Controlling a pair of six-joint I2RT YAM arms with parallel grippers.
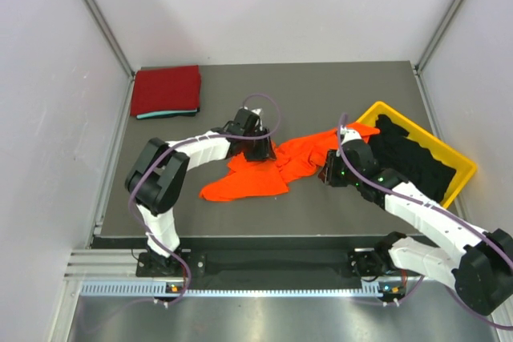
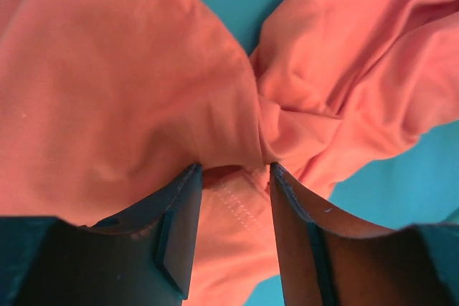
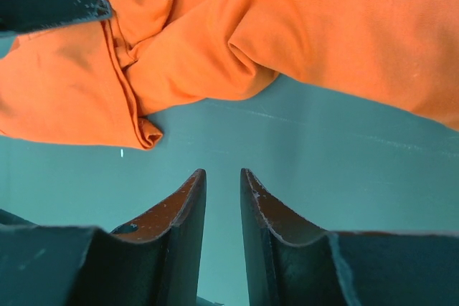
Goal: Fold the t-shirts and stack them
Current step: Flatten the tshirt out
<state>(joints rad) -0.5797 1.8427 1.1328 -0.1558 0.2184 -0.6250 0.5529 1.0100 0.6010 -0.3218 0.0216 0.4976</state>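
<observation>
Orange t-shirt (image 1: 256, 178) lay bunched, twisted on tabletop (image 1: 321, 102). Left fingers (image 2: 179, 241) stood apart astride fold; right fingers (image 3: 179, 227) narrow, empty. Risk: twist skewing fold.

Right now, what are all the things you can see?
orange t-shirt: one, bright orange, crumpled mid-table
dark red t-shirt: one, dark red, folded, back left corner
teal t-shirt: one, teal, edge showing under the dark red t-shirt
yellow bin: one, yellow, table's right side
black t-shirts: heap, cannot count, black, in the yellow bin
table: one, dark grey, under everything
left arm: one, white and black, near-left
right arm: one, white and black, near-right
left gripper: one, dark, jaws apart over the orange t-shirt
right gripper: one, dark, narrowly open, empty, beside the orange t-shirt
</observation>
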